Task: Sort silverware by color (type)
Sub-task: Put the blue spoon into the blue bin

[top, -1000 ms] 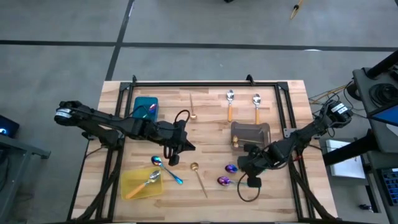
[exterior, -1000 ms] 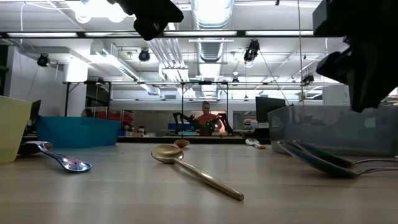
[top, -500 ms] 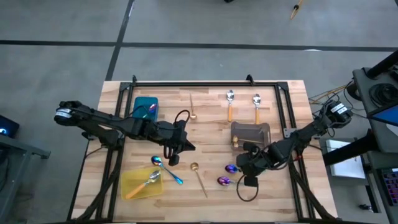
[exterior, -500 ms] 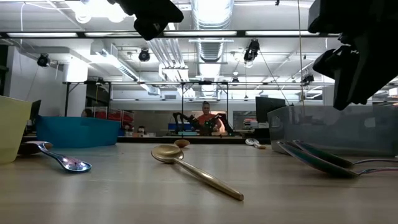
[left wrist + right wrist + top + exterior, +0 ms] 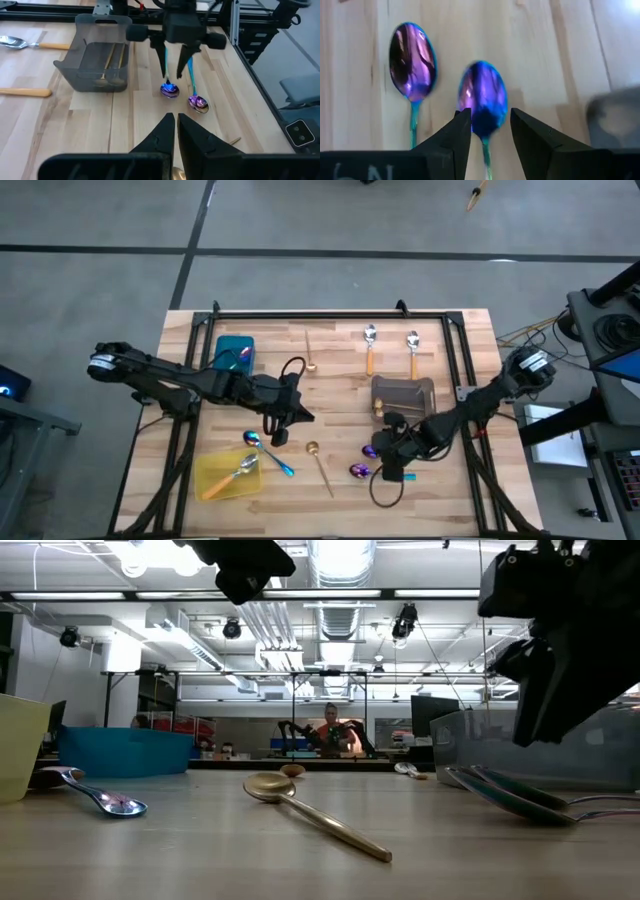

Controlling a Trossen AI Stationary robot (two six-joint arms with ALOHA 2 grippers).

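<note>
The right hand (image 5: 385, 451) sits low in the lower right of the high view, fingers (image 5: 451, 136) apart astride an iridescent spoon (image 5: 483, 98) lying on the counter (image 5: 340, 395). A second iridescent spoon (image 5: 412, 61) lies just beside it, the grey tray (image 5: 403, 394) close above. The left hand (image 5: 279, 431) hangs mid-frame with fingers (image 5: 161, 131) nearly together, holding nothing, between a gold spoon (image 5: 320, 464) and the teal-handled spoon (image 5: 270, 453) by the yellow tray (image 5: 227, 475).

Gold spoon between arms (grey tray (image 5: 403, 394) beside).
</note>
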